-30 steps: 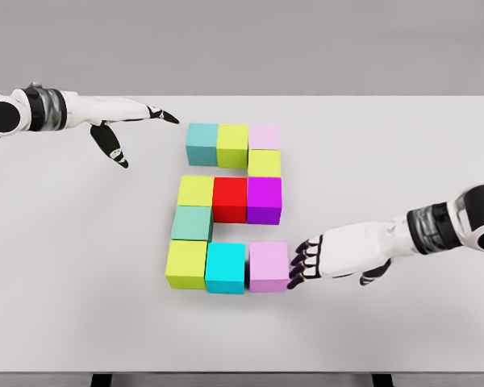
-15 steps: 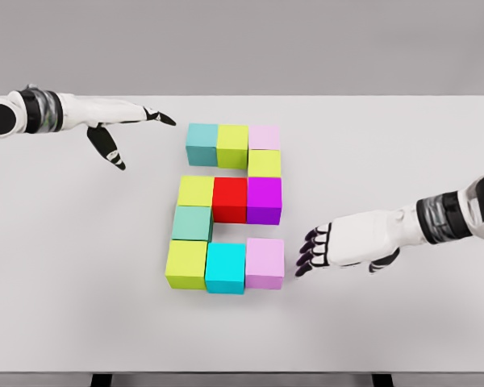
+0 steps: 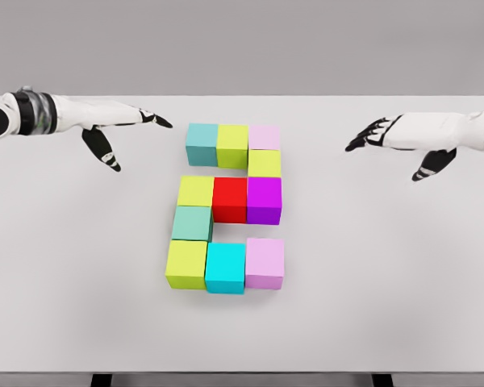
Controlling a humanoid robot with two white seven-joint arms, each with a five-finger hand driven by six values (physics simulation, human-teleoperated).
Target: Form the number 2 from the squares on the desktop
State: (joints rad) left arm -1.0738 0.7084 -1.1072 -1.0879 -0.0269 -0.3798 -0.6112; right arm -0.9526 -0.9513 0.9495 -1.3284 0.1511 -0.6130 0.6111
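Note:
Coloured cubes stand together on the white table (image 3: 403,266) in the outline of a 2. Top row: teal cube (image 3: 202,143), lime cube (image 3: 232,145), pale pink cube (image 3: 264,137). Below the pink one is a yellow-green cube (image 3: 264,164). Middle row: yellow cube (image 3: 196,192), red cube (image 3: 230,199), purple cube (image 3: 264,199). A green-teal cube (image 3: 193,223) sits under the yellow one. Bottom row: lime cube (image 3: 186,264), cyan cube (image 3: 225,268), lilac cube (image 3: 264,263). My left hand (image 3: 133,129) hovers open at the upper left. My right hand (image 3: 387,141) hovers open at the upper right, holding nothing.
The table's far edge runs just behind both hands and its front edge lies along the bottom of the view. A plain grey wall is behind.
My right hand drew away from the lilac cube at the bottom right and rose to the upper right. The lilac cube now sits against the cyan one. The left hand barely shifted.

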